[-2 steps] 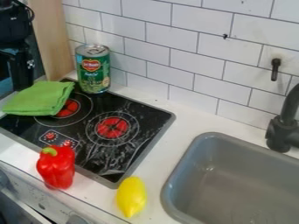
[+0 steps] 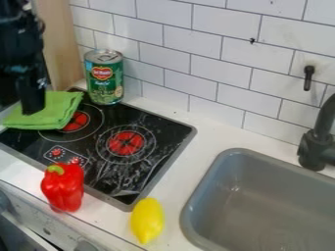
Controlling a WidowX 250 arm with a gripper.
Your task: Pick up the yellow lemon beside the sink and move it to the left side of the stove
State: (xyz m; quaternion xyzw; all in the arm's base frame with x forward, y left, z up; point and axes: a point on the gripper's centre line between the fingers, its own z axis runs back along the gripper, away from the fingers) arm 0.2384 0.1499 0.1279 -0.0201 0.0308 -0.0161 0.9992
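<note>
The black gripper hangs at the upper left, in front of or just above the folded green cloth; whether they touch is unclear. The cloth lies over the back left corner of the black stovetop. Right of the cloth, a green can stands upright at the stove's back edge. A red bell pepper sits at the stove's front left edge. A yellow lemon lies on the counter by the stove's front corner.
A grey sink is set into the white counter at the right, with a black faucet beside it. White wall tiles rise behind, and a wooden panel stands at the back left.
The gripper has moved right and toward the camera, from beyond the cloth's left side to over or in front of the cloth. The other things have stayed put.
</note>
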